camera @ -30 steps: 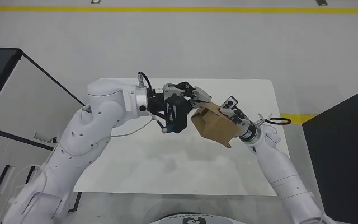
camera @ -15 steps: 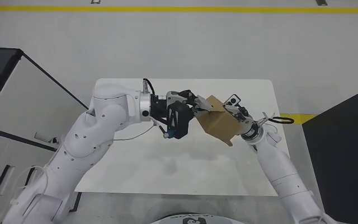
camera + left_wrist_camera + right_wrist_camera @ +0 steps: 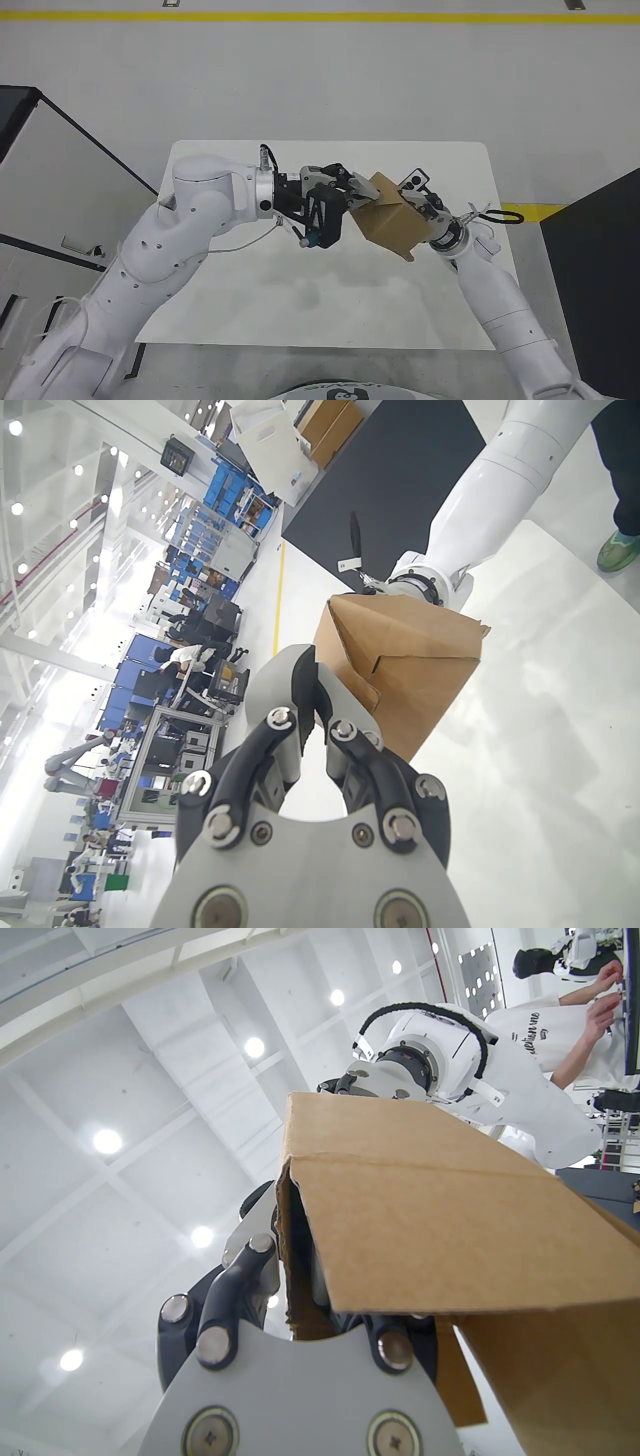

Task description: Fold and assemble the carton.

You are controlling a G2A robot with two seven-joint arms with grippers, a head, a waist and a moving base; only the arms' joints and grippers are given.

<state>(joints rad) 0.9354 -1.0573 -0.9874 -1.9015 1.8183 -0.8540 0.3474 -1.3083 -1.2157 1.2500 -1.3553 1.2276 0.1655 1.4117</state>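
above the right half of the white table [image 3: 300, 300]: brown carton [image 3: 388, 222] held up off the surface, tilted, between the two grippers.

right gripper [image 3: 428, 212] sits at the carton's right end. in the right wrist view one cardboard wall runs down between its fingers [image 3: 252, 1233]. jaws are clamped on that wall. this end of the carton gapes open and the inside is dark.

left gripper [image 3: 311, 680] sits at the carton's left end. jaws are narrow, pads almost meeting, with nothing seen between them. one finger lies against the lower corner of that end.

carton's left end has its flaps folded in, with seams meeting near the middle of the face. one flap edge stands slightly proud.

left arm comes across from the table's left side. right arm comes up from the near right.
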